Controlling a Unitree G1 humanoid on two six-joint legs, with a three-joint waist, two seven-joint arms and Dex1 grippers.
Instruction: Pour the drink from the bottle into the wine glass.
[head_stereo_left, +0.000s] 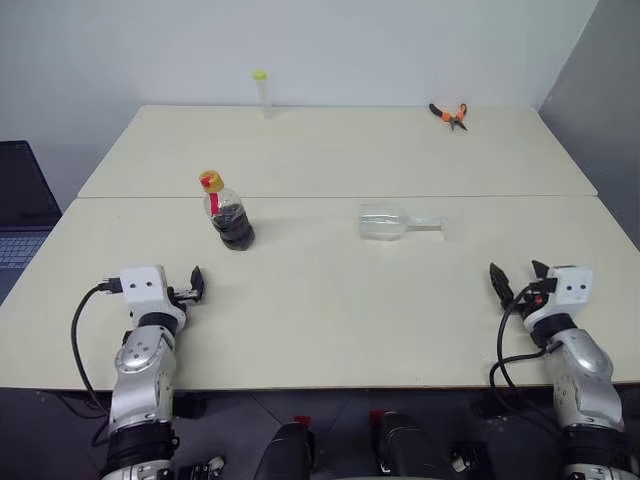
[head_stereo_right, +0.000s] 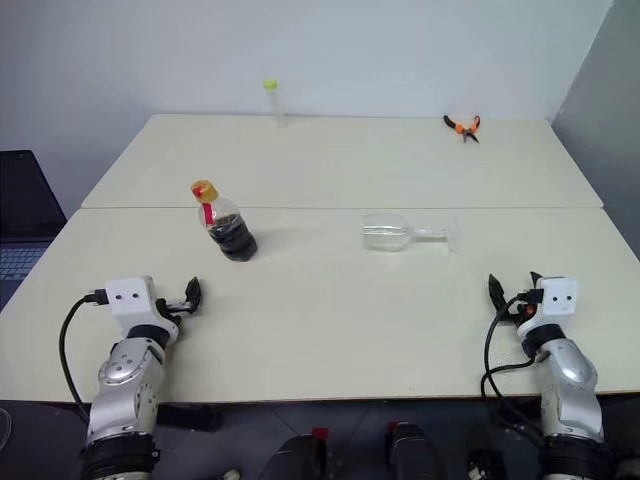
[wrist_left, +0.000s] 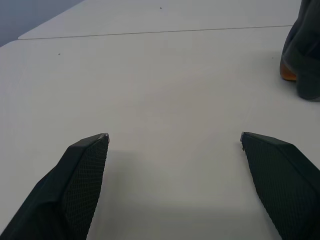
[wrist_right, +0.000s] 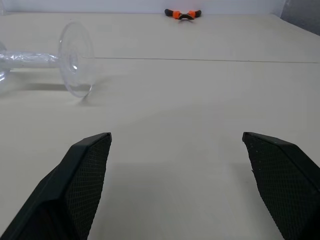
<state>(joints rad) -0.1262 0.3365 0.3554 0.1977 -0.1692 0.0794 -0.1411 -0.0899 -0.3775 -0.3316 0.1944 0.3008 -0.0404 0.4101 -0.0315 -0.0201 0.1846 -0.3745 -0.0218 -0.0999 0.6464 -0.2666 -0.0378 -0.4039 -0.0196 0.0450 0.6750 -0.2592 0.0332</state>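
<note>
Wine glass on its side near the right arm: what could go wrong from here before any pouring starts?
The wine glass lies on its side, so it may roll when the open right gripper tries to stand it up. The bottle still wears its yellow cap, so no drink can leave it yet. It also stands near the table seam, where a nudge from the open left gripper might tip it.

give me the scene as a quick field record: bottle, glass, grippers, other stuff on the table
bottle: upright, yellow cap on, dark drink in its lower part
wine glass: lying on its side, empty, foot toward the robot's right
left gripper: open, holds nothing, nearest the bottle
right gripper: open, holds nothing
table: cream, seam across it
far edge: capped tube, orange pliers
</note>
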